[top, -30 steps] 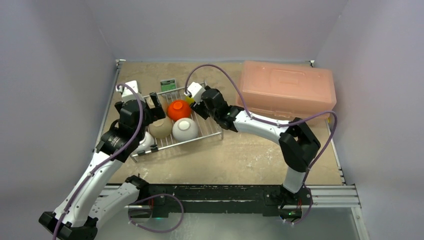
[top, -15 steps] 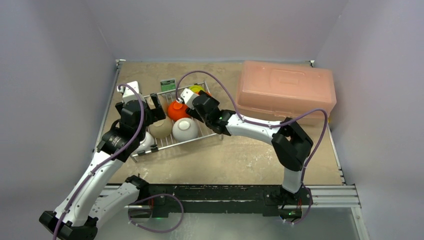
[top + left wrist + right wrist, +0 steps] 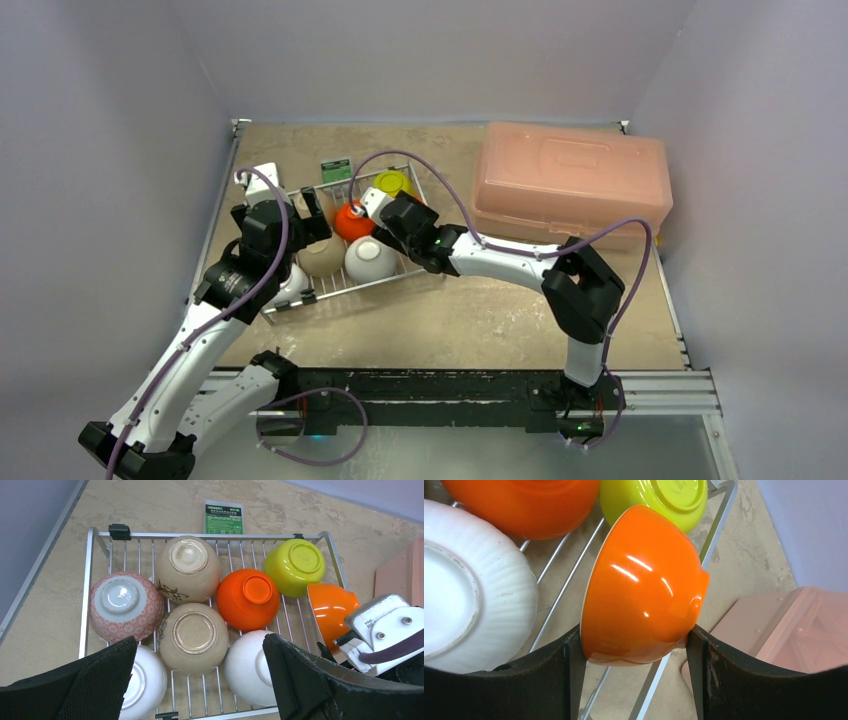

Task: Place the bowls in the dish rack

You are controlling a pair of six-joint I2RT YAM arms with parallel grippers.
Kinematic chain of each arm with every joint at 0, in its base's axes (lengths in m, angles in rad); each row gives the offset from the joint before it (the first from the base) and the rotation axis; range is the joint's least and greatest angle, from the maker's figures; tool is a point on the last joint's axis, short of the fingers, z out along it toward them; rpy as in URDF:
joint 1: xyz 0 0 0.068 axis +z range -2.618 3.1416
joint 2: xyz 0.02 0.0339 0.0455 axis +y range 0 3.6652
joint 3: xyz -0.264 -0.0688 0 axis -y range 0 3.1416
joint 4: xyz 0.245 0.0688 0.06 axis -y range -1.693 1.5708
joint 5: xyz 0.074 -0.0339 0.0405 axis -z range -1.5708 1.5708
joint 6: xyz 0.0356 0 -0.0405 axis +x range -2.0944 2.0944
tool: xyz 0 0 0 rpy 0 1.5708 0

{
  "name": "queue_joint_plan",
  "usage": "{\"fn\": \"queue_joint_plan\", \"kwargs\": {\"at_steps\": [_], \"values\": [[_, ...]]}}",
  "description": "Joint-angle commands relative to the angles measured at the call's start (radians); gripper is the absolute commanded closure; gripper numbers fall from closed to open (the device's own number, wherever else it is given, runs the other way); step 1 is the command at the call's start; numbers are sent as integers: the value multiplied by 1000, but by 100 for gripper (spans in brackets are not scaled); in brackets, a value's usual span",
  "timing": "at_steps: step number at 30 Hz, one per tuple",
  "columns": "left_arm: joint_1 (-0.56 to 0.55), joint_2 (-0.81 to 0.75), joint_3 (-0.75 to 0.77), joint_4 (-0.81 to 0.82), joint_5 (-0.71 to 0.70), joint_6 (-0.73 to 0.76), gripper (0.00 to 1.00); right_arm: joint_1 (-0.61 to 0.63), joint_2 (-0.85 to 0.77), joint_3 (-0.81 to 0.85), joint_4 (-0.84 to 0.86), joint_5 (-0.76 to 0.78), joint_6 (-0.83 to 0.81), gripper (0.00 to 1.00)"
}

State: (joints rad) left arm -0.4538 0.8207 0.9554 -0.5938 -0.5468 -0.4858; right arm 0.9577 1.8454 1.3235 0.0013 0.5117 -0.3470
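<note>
- The tan surface (image 3: 480, 310) carries everything.
- A pink plastic box (image 3: 570, 180) sits shut at the far right, apart from the rack.
- The dish rack (image 3: 145, 533) lies at the far left, under both arms.
- The left fingers (image 3: 80, 690) are spread wide above the rack's left end and hold nothing.
- The right fingers (image 3: 544, 680) are clamped on an orange bowl (image 3: 644, 585), one finger on each side of it. The bowl is tipped on its side just inside the rack's right rail, next to the green bowl. I cannot tell whether it touches the wires.
- Seven bowls sit upside down in the rack:
  - far row: a beige bowl (image 3: 187, 569) and a green bowl (image 3: 295, 566);
  - middle: a speckled pink bowl (image 3: 126, 605), a second beige bowl (image 3: 194, 637) and a second orange bowl (image 3: 248, 599);
  - near row: two white bowls (image 3: 145, 680) (image 3: 250, 667).
- A small green card (image 3: 223, 516) lies just beyond the rack's far edge.
</note>
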Motion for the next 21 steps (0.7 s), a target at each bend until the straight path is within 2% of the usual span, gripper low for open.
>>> {"fn": "queue_joint_plan", "kwargs": {"at_steps": [1,8,15,21], "values": [[1,4,-3,15,3,18,3,2,8,19,-34,138,30,69],[1,17,-3,13,11,19,3,14,62,16,-37,281,16,64],[1,22,-4,13,13,19,3,17,60,9,-28,321,11,60],[1,28,-4,12,15,21,3,33,9,8,-4,319,-17,69]]}}
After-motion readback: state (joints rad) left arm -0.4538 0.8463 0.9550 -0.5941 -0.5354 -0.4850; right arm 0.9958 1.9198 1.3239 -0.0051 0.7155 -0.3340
